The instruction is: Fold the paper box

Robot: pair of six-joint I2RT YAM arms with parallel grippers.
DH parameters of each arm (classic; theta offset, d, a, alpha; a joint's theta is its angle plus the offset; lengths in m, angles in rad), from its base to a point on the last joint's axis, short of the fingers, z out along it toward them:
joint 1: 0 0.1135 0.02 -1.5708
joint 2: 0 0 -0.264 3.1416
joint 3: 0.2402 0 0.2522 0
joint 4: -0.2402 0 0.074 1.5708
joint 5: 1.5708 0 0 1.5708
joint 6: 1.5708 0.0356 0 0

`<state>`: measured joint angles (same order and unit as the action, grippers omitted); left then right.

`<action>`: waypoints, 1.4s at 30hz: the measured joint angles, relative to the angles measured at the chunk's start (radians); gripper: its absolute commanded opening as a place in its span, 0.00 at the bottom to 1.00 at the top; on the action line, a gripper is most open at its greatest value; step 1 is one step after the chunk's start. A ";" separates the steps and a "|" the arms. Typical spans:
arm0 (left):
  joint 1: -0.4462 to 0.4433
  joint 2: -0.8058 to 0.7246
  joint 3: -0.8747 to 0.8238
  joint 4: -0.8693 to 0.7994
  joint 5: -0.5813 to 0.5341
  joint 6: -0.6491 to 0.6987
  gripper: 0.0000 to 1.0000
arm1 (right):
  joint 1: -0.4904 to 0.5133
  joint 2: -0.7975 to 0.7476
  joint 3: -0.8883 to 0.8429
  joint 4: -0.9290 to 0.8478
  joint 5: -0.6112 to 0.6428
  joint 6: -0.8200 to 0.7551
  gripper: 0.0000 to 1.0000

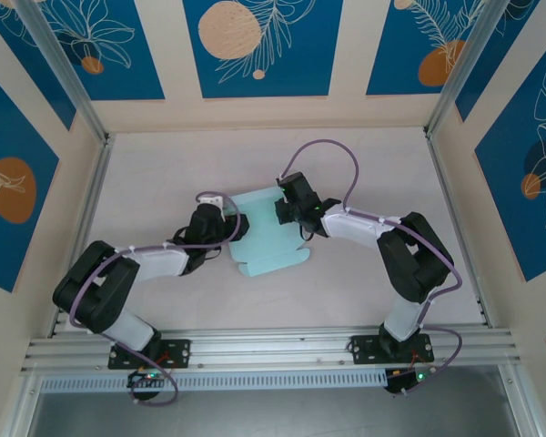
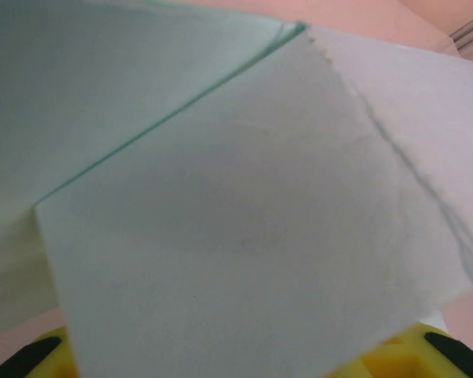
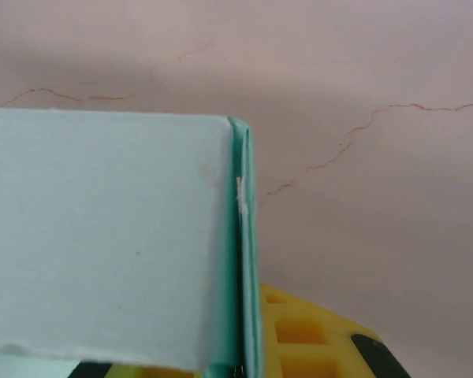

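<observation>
Top external: right claw (image 1: 287,208) pinches paper box (image 1: 268,241) on table (image 1: 164,177), left claw (image 1: 217,200) alongside.

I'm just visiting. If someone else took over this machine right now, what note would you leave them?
Left gripper: open, at the paper box's left edge, card lying across its gap.
Right gripper: shut on the paper box's far right part, where a panel is creased up.
Paper box: mid-table, mostly flat.
Done: one fold begun.
Left: all other panels and flaps.
</observation>
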<state>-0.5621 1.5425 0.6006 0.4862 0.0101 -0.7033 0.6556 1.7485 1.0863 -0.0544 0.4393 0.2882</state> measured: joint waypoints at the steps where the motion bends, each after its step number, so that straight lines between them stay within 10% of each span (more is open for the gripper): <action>1: -0.001 0.006 0.004 0.000 0.001 0.000 0.41 | 0.000 0.000 0.000 0.000 0.003 0.000 0.11; 15: -0.007 -0.064 -0.007 -0.027 0.016 0.009 0.59 | 0.000 0.005 0.006 -0.014 0.010 0.020 0.08; 32: -0.003 -0.649 -0.083 -0.441 0.034 0.054 0.69 | 0.000 0.010 0.011 -0.014 0.006 0.027 0.08; 42: 0.311 -0.655 -0.011 -0.664 -0.019 0.148 0.66 | 0.000 0.010 0.011 -0.014 0.002 0.026 0.08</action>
<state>-0.2512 0.8871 0.5900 -0.1780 -0.0090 -0.5552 0.6556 1.7580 1.0977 -0.0689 0.4412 0.3145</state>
